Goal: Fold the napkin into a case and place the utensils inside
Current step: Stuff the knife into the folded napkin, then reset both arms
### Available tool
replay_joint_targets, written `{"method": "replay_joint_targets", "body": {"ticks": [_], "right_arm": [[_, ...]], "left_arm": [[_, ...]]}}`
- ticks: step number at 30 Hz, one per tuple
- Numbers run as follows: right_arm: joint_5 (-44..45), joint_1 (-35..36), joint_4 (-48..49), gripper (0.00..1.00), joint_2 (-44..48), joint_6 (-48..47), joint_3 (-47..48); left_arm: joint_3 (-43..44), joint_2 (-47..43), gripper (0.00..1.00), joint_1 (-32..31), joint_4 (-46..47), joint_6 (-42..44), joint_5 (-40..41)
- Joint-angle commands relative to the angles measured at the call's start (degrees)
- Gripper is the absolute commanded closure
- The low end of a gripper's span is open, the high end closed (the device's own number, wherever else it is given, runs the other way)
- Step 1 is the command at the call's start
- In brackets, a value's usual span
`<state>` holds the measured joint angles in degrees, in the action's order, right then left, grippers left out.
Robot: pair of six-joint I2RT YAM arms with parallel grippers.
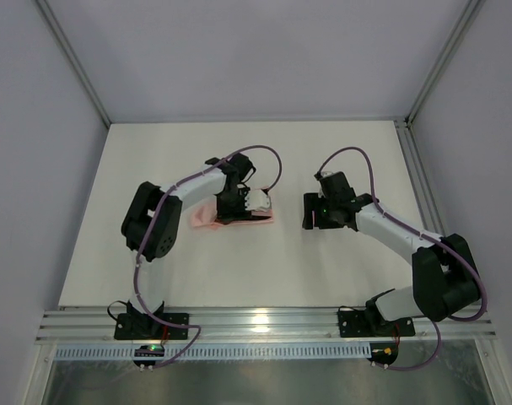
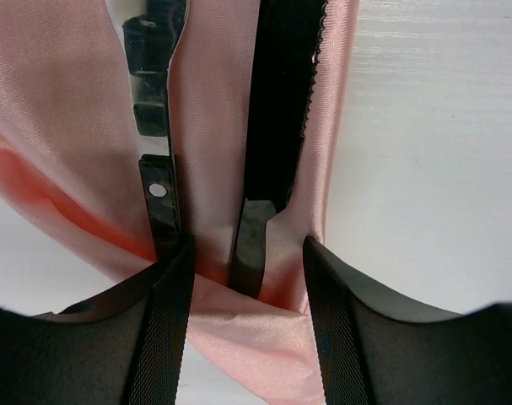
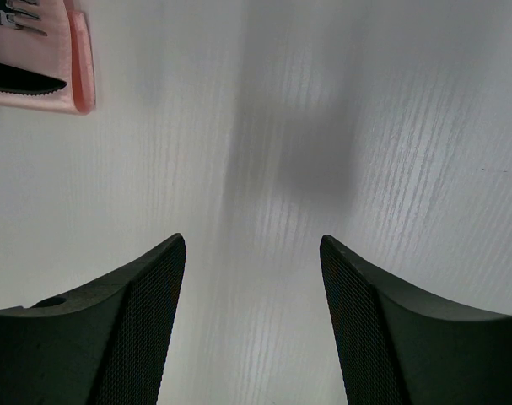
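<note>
left pincer (image 2: 247, 246) half open, straddling black serrated knife (image 2: 277, 101) handle; glossy metal fork (image 2: 150, 93) alongside, both in folded salmon-pink cloth case (image 1: 203, 217), centre-left on white surface (image 1: 323, 270). right pincer (image 3: 251, 243) wide, empty.

The case (image 2: 213, 126) is salmon-pink cloth, finely woven, with a soft satin sheen and shallow wrinkles. The fork (image 2: 150, 84) is polished, mirror-bright metal. The knife (image 2: 281, 101) has a dark, glossy blade with a serrated edge. The left gripper (image 2: 247, 245) and the right gripper (image 3: 251, 240) have matt black plastic fingers with finely ribbed faces. The tabletop (image 3: 323, 101) is white, matt and faintly grained like wood.
</note>
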<state>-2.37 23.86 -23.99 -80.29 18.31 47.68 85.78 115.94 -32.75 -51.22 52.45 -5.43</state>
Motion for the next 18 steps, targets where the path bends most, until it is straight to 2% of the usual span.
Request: {"method": "replay_joint_targets", "body": {"ticks": [1, 5, 10, 13, 14, 15, 16, 17, 18], "right_arm": [[-0.53, -0.22, 1.49, 0.31, 0.93, -0.02, 0.13], [-0.62, -0.21, 2.1, 0.31, 1.45, -0.11, -0.39], [-0.35, -0.3, 1.93, 0.3, 1.81, -0.81, -0.13], [1.39, -0.91, 0.61, 0.26, 2.33, -1.87, 0.83], [1.67, -1.44, 0.17, 0.22, 2.59, -2.13, 1.01], [1.76, -2.14, 0.17, 0.19, 3.47, -2.22, 0.92], [1.23, -4.15, 0.17, 0.17, 3.91, -2.57, 0.66], [0.79, -5.3, 0.17, 0.13, 4.61, -2.66, 0.4], [0.35, -6.53, 0.17, 0.01, 5.14, -2.83, 0.13]], "left_arm": [[1.23, -3.87, 0.46, 0.23, -0.19, -0.5, -2.04], [3.08, -5.1, 0.46, 0.15, -2.21, -1.2, -4.06], [6.42, -9.32, 0.45, -0.03, -4.59, -5.23, -12.05], [6.77, -14.68, 0.38, 0.49, -2.58, -9.36, -13.47], [6.51, -17.3, 0.36, 1.54, -1.87, -12.95, -12.94], [6.16, -18.37, 0.11, 2.6, -1.17, -15.16, -11.98], [5.9, -19.43, 0.01, 3.82, -0.29, -17.27, -11.45], [5.54, -20.48, 0.01, 7.14, 0.07, -21.29, -10.66], [4.76, -23.01, 0.01, 9.18, 0.5, -23.16, -9.61]]}}
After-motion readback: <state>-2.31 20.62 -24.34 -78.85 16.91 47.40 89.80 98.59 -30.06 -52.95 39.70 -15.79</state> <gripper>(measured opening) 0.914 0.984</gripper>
